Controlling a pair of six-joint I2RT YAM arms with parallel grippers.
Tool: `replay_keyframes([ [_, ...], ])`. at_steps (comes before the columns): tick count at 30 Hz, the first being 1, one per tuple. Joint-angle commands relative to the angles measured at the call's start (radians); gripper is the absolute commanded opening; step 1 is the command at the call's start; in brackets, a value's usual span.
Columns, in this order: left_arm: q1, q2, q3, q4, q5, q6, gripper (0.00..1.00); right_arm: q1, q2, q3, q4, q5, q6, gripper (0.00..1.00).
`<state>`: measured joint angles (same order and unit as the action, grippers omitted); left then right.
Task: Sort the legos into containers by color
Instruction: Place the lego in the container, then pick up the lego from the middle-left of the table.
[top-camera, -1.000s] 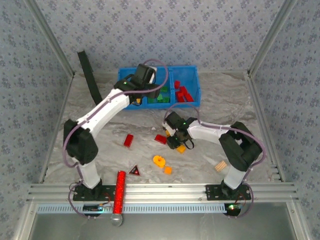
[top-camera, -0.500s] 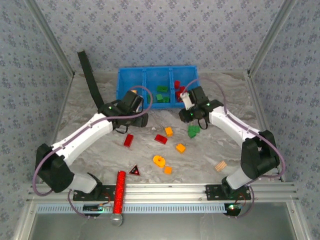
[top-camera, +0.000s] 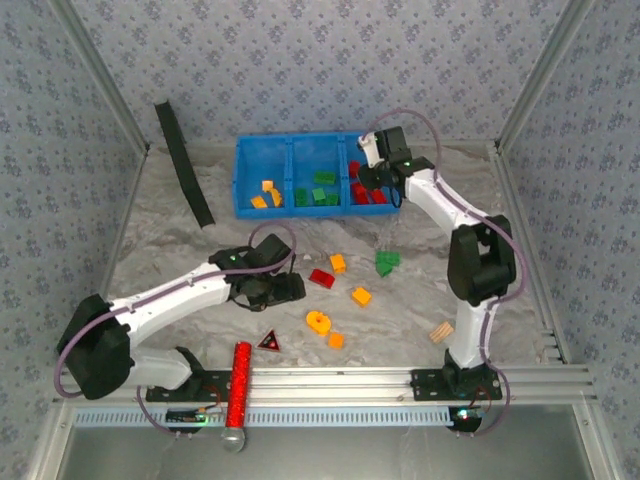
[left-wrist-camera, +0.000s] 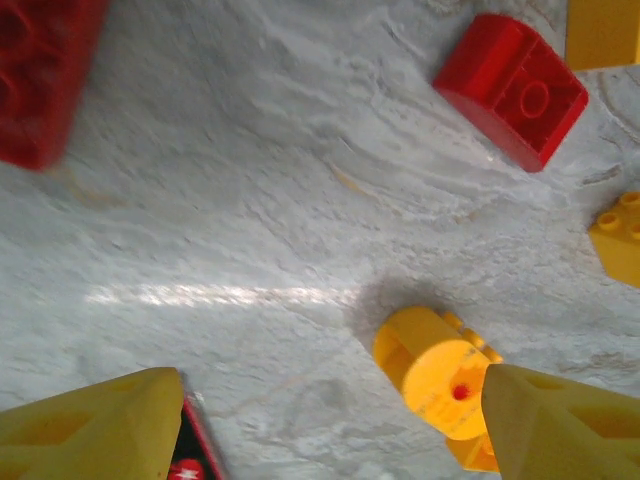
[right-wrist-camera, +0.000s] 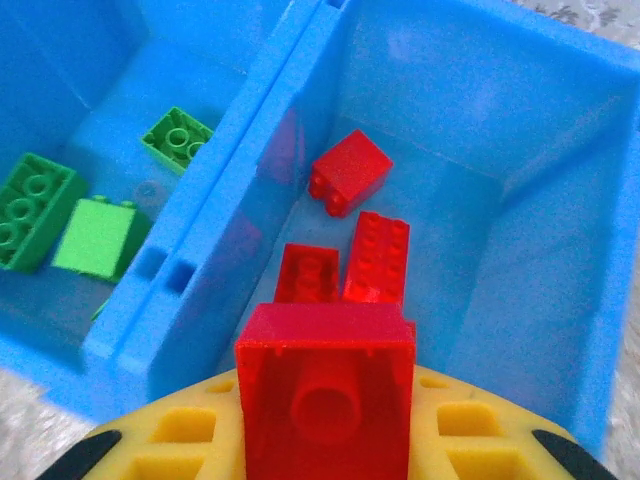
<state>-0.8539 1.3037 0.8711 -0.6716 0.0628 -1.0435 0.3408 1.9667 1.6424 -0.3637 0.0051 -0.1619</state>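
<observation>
Red brick (right-wrist-camera: 325, 385) clamped in right tool (top-camera: 373, 171), left tool (left-wrist-camera: 330, 420) spread, second red brick (left-wrist-camera: 40, 75) cropped

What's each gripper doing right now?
Left gripper: open, jaws wide apart, nothing between them.
Right gripper: closed on a red brick, above the tray compartment holding reds.

Left arm lies low, its forearm pointing toward 2 o'clock. Left gripper (top-camera: 281, 289) faces down, fingers (left-wrist-camera: 95, 425) spread wide with nothing between them. Right arm stands upright, its forearm angled toward 11 o'clock. Right gripper (top-camera: 366, 180) is clamped on a red lego (right-wrist-camera: 325, 385).
</observation>
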Motion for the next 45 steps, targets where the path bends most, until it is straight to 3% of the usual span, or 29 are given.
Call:
replay_keyframes([
  [1,-0.023,-0.008,0.01,0.086,0.081,-0.178,0.8,-0.006,0.101,0.11,0.063,0.012,-0.076,0.29],
  [8,-0.09,0.035,0.079,0.001,0.067,-0.274,0.84,-0.011,0.283,0.247,0.056,0.032,-0.103,0.32],
  [17,-0.2,0.191,0.162,-0.079,0.053,-0.397,0.87,-0.012,0.349,0.259,0.102,-0.014,-0.11,0.47],
  [26,-0.254,0.248,0.221,-0.128,-0.067,-0.52,0.89,-0.018,0.292,0.187,0.171,-0.043,-0.105,0.52],
  [31,-0.26,0.271,0.221,-0.112,-0.116,-0.573,0.9,-0.032,0.242,0.164,0.164,-0.124,-0.059,0.55],
  [45,-0.301,0.386,0.258,-0.083,-0.158,-0.709,0.87,-0.067,0.042,-0.019,0.26,-0.216,0.062,0.55],
])
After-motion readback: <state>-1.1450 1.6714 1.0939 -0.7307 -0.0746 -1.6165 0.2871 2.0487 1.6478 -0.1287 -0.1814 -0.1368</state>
